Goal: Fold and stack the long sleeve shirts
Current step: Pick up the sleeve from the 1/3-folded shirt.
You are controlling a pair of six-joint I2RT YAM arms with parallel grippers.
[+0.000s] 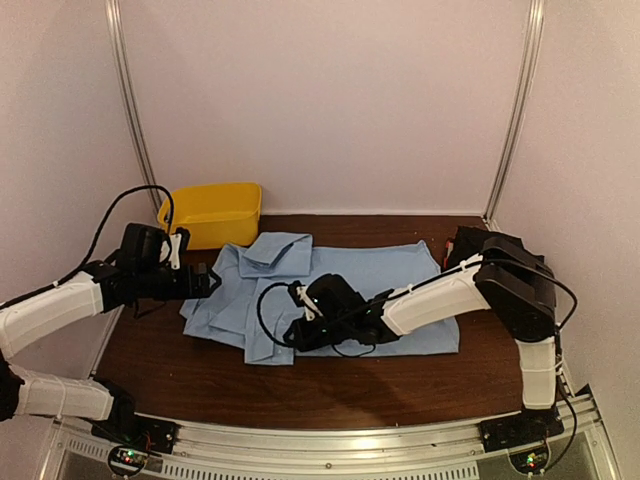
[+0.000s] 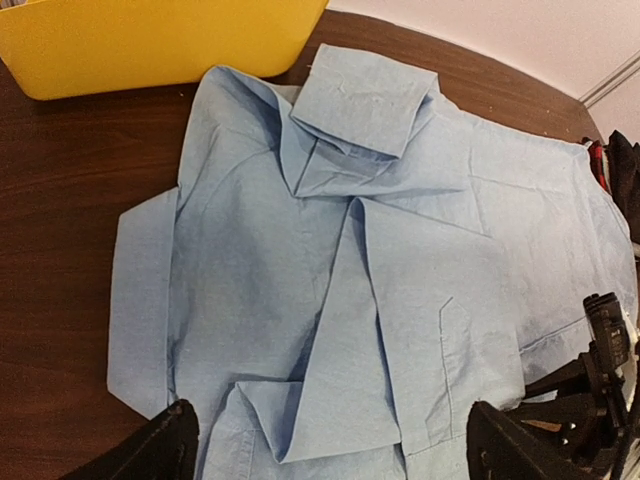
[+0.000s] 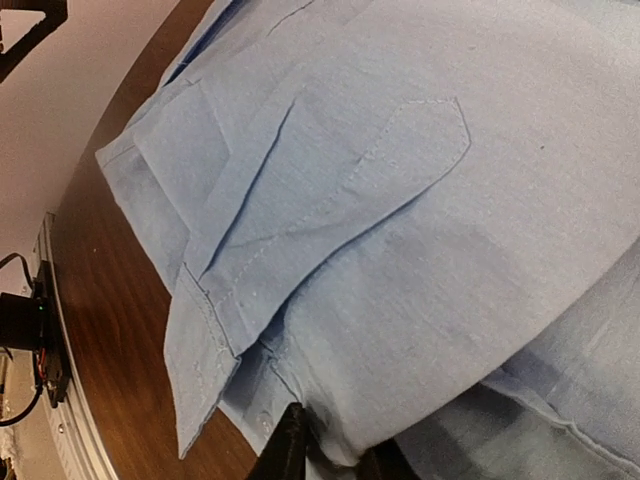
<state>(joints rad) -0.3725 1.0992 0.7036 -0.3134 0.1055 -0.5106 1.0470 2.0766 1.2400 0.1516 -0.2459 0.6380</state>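
Observation:
The light blue shirt (image 1: 340, 285) lies spread on the brown table, collar to the back left, with a sleeve folded across its front (image 2: 350, 330). My left gripper (image 1: 207, 281) is open at the shirt's left edge; in the left wrist view its jaws (image 2: 335, 440) stand wide apart over the cloth, holding nothing. My right gripper (image 1: 297, 330) is at the shirt's near edge, shut on a fold of the blue shirt (image 3: 400, 300) beside the sleeve cuff (image 3: 200, 350). A black cloth (image 2: 625, 170) shows at the shirt's right end. The pale grey shirt is out of view.
A yellow plastic bin (image 1: 212, 212) stands at the back left, touching the shirt's collar end; it also shows in the left wrist view (image 2: 150, 40). Bare brown table (image 1: 180, 370) lies in front of the shirt. White walls close in the back and sides.

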